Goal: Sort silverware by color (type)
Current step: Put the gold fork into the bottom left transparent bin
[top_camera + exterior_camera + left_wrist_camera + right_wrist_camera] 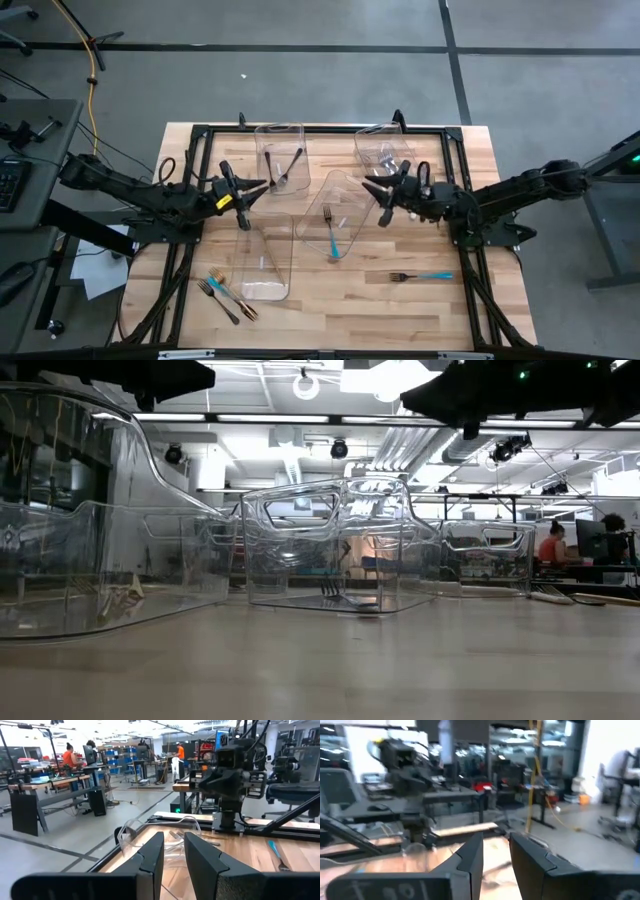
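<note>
Both arms hover above the table's middle, pointing level at each other. My left gripper [258, 188] [174, 851] and my right gripper [372, 188] [496, 851] each show a narrow gap between the fingers with nothing in it. Black forks [283, 168] lie in the far left bin [280, 132]. A teal-handled fork [331, 236] lies in the middle bin [345, 180]. Loose silverware rests flat on the wood: several forks [226, 294] at the near left and a teal-handled fork [421, 275] at the near right.
Two more clear bins stand on the table, one at the far right [384, 146] and one at the near left [265, 262]. A black frame [330, 129] borders the table. People work at benches [70, 757] in the room beyond.
</note>
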{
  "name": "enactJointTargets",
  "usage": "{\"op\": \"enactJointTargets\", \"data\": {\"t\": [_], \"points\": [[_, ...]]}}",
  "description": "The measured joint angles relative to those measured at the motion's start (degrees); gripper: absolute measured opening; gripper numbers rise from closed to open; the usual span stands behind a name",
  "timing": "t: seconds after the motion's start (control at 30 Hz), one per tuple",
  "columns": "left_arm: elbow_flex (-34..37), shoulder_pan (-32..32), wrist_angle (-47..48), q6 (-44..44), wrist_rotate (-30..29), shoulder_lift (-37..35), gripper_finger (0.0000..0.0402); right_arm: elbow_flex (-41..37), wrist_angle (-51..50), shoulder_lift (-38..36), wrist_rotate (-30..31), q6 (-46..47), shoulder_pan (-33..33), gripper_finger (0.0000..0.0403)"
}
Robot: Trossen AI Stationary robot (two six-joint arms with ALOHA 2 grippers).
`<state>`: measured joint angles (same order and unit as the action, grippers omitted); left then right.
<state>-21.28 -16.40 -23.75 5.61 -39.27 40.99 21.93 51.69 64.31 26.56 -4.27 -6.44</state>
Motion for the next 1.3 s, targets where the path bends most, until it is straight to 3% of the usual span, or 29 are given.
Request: {"op": "enactJointTargets", "data": {"t": [0.13, 1.0, 1.07, 1.2, 1.3], "points": [[0.00, 0.00, -0.03, -0.01, 0.00, -0.02, 0.0071, 0.00, 1.12, 0.00, -3.14, -2.87, -0.37, 0.0092], [-0.01, 0.00, 0.85, -2.61, 0.02, -0.02, 0.0071, 0.00, -0.43, 0.00, -3.16, -0.71, -0.33, 0.0092], [-0.09, 0.02, 4.02, -6.26, -2.38, -0.02, 0.0071, 0.00, -0.43, 0.00, -3.16, -0.71, -0.33, 0.0092], [-0.09, 2.98, 15.04, -19.04, -14.25, -0.04, 0.0071, -0.02, -0.43, 0.00, -3.16, -0.15, -0.33, 0.0092], [-0.07, 7.04, 24.35, -27.69, -14.88, -0.04, 0.0071, -0.02, -0.45, 0.00, -3.18, 0.39, -0.33, 0.0092]]}}
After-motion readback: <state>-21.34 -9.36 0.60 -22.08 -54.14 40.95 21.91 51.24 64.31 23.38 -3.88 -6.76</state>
